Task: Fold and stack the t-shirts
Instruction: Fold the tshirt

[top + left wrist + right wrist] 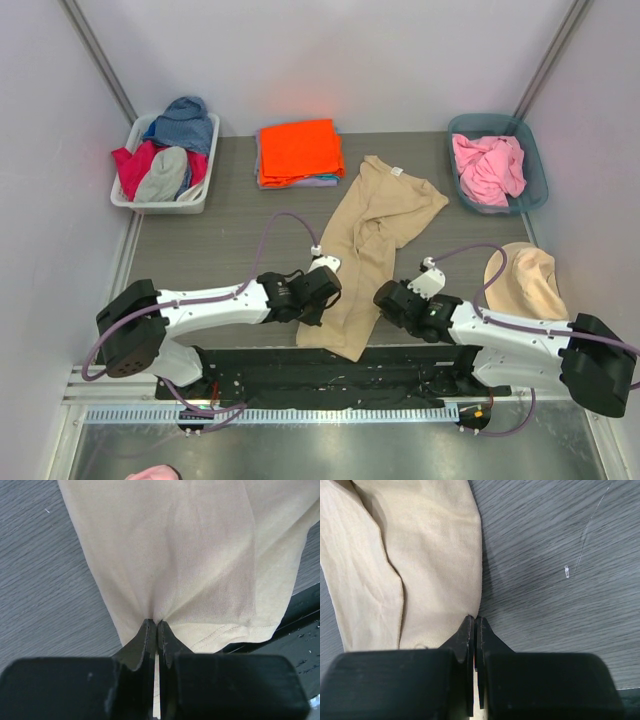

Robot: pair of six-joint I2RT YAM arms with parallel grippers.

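Pinching the lower end of the tan t-shirt (372, 225) from both sides: left gripper (154, 624) has its jaws closed on a tuck of cloth by the hem, right gripper (474, 618) is closed on the shirt's right-hand edge. The shirt lies mid-frame on the table (200, 240), long axis running from collar at upper right to hem at lower centre, so the cloth stretches up-frame from both pairs of fingertips. Both arms are equally near; judged next: carry the hem up along that axis.
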